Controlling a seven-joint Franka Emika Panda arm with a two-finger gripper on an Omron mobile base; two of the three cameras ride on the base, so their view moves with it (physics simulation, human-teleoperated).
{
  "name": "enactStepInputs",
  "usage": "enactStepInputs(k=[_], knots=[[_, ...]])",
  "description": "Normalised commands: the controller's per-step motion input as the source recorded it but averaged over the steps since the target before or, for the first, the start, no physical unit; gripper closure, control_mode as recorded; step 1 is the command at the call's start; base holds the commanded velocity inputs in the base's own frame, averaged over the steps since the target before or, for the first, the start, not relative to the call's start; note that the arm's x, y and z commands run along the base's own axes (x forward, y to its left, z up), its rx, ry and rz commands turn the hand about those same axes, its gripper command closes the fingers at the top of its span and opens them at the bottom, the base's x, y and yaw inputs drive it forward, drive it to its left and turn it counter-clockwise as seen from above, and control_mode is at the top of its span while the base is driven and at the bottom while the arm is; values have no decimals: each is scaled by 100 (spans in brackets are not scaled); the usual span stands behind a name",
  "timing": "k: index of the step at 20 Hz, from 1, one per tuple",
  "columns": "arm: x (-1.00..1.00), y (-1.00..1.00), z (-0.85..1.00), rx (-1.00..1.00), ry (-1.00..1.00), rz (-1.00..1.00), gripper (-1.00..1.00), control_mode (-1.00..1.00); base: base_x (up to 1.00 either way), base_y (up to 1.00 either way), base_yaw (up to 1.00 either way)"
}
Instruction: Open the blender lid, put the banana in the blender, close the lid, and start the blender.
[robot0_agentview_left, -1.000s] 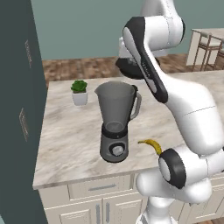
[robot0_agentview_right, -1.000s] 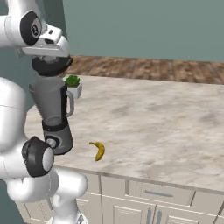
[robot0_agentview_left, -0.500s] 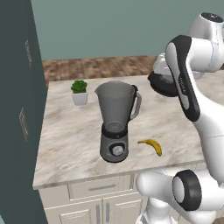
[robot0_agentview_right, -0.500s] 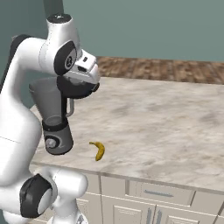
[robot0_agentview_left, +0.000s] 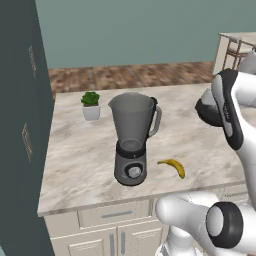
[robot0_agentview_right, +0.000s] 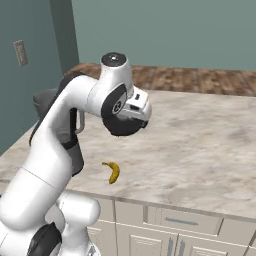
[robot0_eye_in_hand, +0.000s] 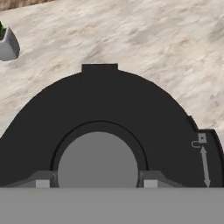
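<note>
the pincer (robot0_eye_in_hand: 96, 186) is clamped on the light grey knob of the blender lid (robot0_eye_in_hand: 109, 131), one light grey fingertip on each side of it at 9 and 3 o'clock in the hand view. in the right base view the lid (robot0_agentview_right: 125, 125) hangs under the wrist, above bare marbled counter (robot0_agentview_right: 200, 150) and off to the 3 o'clock side of the blender (robot0_agentview_left: 132, 142). that hold makes sense as a judgement: the knob is the one narrow part of a wide cap, so it gives the fingers something to close around, and carrying the lid clear of the jar leaves the mouth free for the fruit.

the jar stands open, its rim uncovered, handle toward 3 o'clock in the left base view, base dial facing the cabinet fronts. the banana (robot0_agentview_left: 172, 166) lies flat on the counter near the front edge, at about 4 o'clock from the blender base, apart from it. it is untouched, so the lid needs a resting spot on the counter first.

a small potted plant (robot0_agentview_left: 90, 105) sits at 10 o'clock from the blender. the counter is pale veined stone over light cabinets with bar handles; beyond it run wood flooring and a teal wall, with a tall dark cabinet (robot0_agentview_left: 20, 125) at 9 o'clock.
</note>
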Motion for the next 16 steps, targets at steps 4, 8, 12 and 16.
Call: enactStepInputs(k=[4,8,12,16], knots=[[34,-92,-86,-6,12,0,100,-100,0,0,0],[37,-81,-89,0,16,0,100,-100,0,0,0],[44,-41,-64,0,19,0,100,-100,0,0,0],[48,-33,-68,0,27,0,100,-100,0,0,0]])
